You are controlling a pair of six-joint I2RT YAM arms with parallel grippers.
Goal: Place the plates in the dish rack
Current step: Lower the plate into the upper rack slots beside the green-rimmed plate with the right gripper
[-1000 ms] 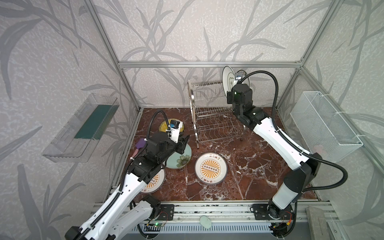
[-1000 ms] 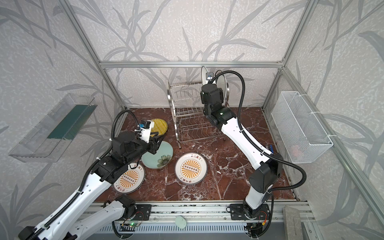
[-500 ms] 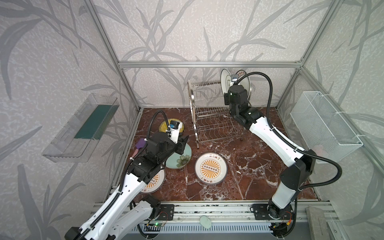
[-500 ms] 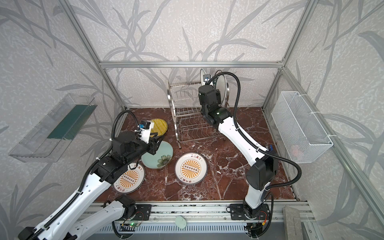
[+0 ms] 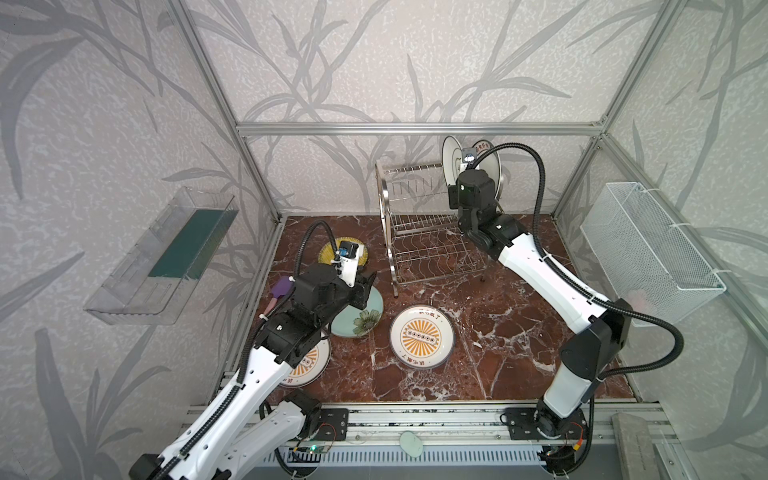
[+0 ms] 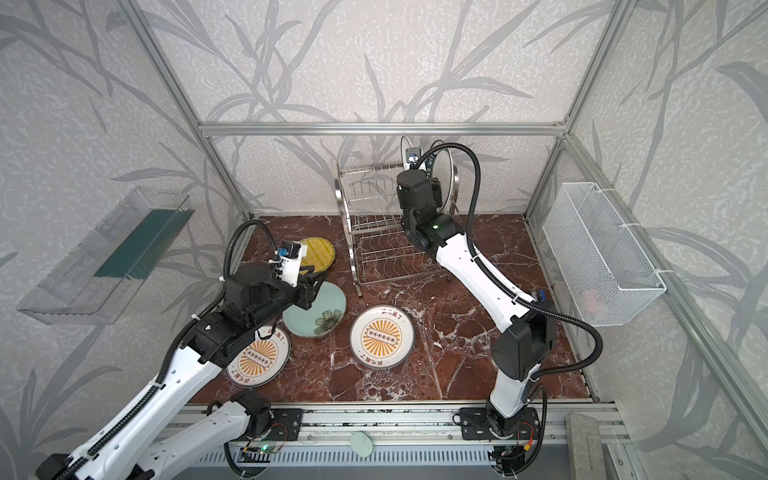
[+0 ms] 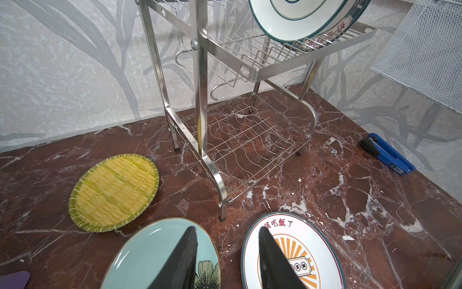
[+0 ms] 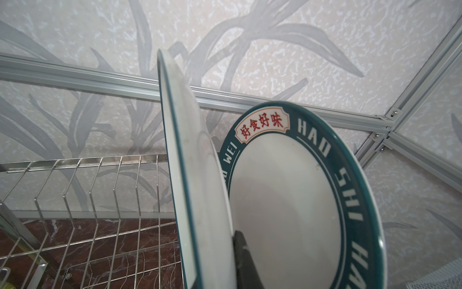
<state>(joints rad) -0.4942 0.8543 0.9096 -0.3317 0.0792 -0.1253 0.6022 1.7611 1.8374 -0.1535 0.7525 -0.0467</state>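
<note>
Right pincer (image 8: 232,260) pinching white round plate with thin teal rim (image 8: 197,175). Plate upright on edge at upper slots of shiny steel two-tier wire dish rack (image 5: 419,249), just beside and parallel to racked white plate with dark-teal lettered band (image 8: 287,200). Whether it is seated in a slot is unclear. Left pincer (image 7: 226,232) spread, empty, above pale teal flowered plate (image 7: 150,250).

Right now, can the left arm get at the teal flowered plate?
Probably yes. The left gripper hangs open well above the teal flowered plate, at its rim, with nothing on the plate or between them. The sunburst plate beside it lies apart.
</note>
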